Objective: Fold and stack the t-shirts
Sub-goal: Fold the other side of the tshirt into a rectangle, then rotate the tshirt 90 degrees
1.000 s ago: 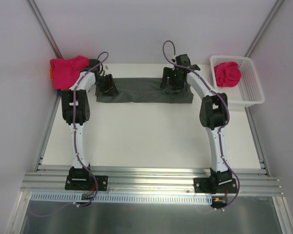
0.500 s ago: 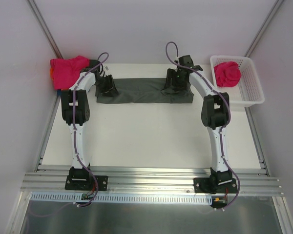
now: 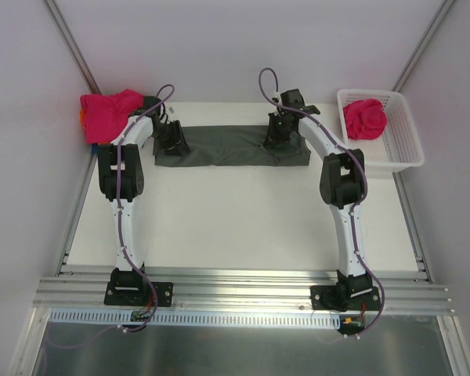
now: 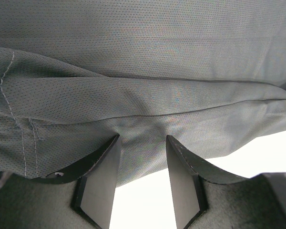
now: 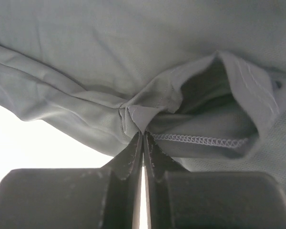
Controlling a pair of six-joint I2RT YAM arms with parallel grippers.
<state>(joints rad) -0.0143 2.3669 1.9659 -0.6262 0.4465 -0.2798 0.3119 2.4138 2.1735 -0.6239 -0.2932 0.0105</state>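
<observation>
Right tool (image 5: 143,136) has shifted slightly, now pinching a grey shirt (image 3: 235,146) fold.
Left tool (image 4: 143,139) partly open at its edge; folding likely next.

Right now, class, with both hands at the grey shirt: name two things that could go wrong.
1. The right hand pinches only a small tuck of the grey t-shirt; it may slip or lift one layer.
2. The left hand is open, so a lift now could drag the fold askew.
</observation>
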